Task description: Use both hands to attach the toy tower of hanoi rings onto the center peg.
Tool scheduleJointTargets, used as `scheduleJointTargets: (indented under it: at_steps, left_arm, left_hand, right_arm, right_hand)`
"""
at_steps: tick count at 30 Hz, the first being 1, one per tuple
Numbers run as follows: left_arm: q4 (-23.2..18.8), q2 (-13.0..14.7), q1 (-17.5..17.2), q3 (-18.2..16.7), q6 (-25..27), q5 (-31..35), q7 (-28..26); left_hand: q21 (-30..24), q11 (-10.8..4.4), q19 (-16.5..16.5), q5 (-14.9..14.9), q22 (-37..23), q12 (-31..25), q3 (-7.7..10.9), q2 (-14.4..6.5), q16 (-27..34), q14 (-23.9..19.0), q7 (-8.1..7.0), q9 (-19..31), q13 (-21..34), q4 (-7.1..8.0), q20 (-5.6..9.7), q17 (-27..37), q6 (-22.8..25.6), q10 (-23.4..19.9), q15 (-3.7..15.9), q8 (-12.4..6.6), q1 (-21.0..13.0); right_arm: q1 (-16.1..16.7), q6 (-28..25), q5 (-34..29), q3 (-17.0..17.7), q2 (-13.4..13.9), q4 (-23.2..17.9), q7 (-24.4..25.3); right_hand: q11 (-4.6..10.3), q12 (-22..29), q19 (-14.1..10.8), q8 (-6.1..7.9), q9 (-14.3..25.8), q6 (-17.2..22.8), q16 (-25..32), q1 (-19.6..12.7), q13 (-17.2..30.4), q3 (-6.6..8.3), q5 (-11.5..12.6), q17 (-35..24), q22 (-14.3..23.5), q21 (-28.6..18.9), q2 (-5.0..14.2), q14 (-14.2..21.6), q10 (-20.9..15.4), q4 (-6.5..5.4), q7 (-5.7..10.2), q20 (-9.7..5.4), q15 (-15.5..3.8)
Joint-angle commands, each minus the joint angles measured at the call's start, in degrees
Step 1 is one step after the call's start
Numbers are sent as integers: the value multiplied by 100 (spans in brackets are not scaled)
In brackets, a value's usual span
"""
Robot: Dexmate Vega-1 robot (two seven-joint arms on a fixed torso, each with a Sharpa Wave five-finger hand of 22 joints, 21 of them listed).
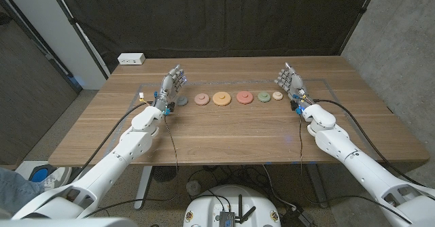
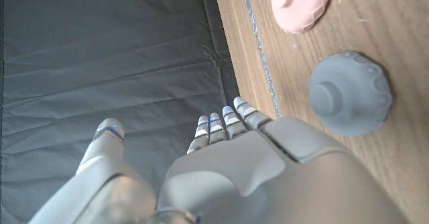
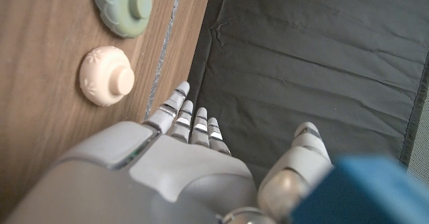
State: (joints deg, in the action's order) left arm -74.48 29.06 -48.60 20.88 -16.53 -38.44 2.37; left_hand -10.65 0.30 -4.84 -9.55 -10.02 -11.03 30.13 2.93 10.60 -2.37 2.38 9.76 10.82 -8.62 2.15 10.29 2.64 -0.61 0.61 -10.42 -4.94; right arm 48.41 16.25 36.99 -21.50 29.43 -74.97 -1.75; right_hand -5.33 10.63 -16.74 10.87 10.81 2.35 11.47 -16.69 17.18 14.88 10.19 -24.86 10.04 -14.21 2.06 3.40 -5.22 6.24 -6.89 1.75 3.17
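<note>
Both hands empty, fingers straight and slightly apart: left hand (image 1: 171, 85), right hand (image 1: 292, 81). Rings lie in a row between them on the worktop; grey ring (image 2: 350, 94) just beside the left fingers, cream ring (image 3: 106, 76) beside the right. No peg visible, so I'd expect misalignment or a ring knocked sideways on approach.

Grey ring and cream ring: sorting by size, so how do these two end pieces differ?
The grey ring lies by the left hand, the cream ring by the right hand. Grey looks slightly larger and darker. Both lie flat, with scalloped edges and a raised hub.
</note>
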Motion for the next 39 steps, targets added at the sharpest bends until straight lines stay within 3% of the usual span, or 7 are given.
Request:
scheduleJointTargets:
  at_steps: [1, 13, 17, 20, 29, 34, 39]
  left_arm:
    - [-64, 53, -36, -11, 43, -20, 40]
    - [-141, 126, -16, 16, 148, -31, 125]
    - [-217, 143, -53, 23, 170, 15, 37]
    - [-224, 140, -71, 21, 137, 51, -14]
    - [-269, 130, -138, -4, 89, 73, -113]
    - [-293, 107, -192, -14, 48, 79, -170]
    - [-301, 185, -193, 9, 89, 98, -82]
  left_hand:
    - [-36, 42, -51, -34, -19, -46, 37, -15, 26, -65, 28, 30, 12, 1, 74, 12, 41, -22, -14, -36, -58]
    - [-50, 49, -69, -36, -18, -78, 48, -42, 55, -161, 13, 29, 10, -4, 56, 10, 95, -103, -15, -46, -68]
    - [-67, 16, -105, -37, -19, -86, 58, -69, 58, -201, -27, 29, 8, -8, -160, 8, 138, -137, 0, -50, -77]
    - [-71, 13, -112, -38, -20, -93, 65, -82, 69, -242, -65, 29, 8, -9, -205, 7, 161, -160, 5, -54, -82]
    - [-176, 31, -410, -37, -35, -102, 87, -126, 169, -647, -200, 33, 8, -18, -294, 14, 201, -229, 53, -39, -94]
    - [-282, 94, -759, -35, -45, -110, 91, -127, 245, -1040, -222, 36, 9, -25, -240, 21, 216, -290, 18, -32, -90]
    - [-357, 131, -1003, -36, -61, -119, 94, -129, 293, -1320, -239, 37, 9, -23, -301, 32, 219, -345, -17, -27, -77]
  right_arm:
    - [95, -5, -50, -14, 51, -138, 59]
    - [209, 94, -91, 20, 95, -252, 114]
    - [223, 143, -147, 25, 120, -269, 137]
    - [238, 178, -139, 39, 104, -260, 153]
    - [206, 241, -140, 29, 30, -156, 155]
    - [184, 272, -199, 3, -11, -128, 212]
    - [158, 244, -241, -25, 1, -147, 211]
  right_hand:
    - [-37, 37, -51, 17, 9, -13, 42, -40, 0, 32, 35, -19, 18, -16, 11, 6, -4, 8, -83, 4, 24]
    - [-31, 47, -97, 14, 10, -41, 57, -50, -37, 38, 33, -4, 18, -13, 29, 33, -18, 25, -78, 11, 33]
    - [-31, 65, -148, 24, 10, -27, 84, -55, -62, 43, 33, 5, 19, -19, 43, 96, -59, 36, -65, 34, 25]
    - [-28, 87, -239, 33, 10, -17, 132, -58, -94, 45, 32, 14, 21, -36, 55, 215, -120, 50, -51, 59, 16]
    - [48, 143, -896, 80, 13, 123, 415, -62, -265, 39, 38, 35, 38, -194, 82, 968, -384, 119, 15, 106, -59]
    - [2, 150, -1257, 92, 16, 194, 586, -84, -337, 42, 43, 22, 50, -292, 93, 1409, -486, 153, 12, 81, -96]
    - [38, 156, -1596, 90, 20, 239, 849, -94, -402, 38, 51, -32, 67, -388, 107, 2058, -567, 173, 46, 113, -133]
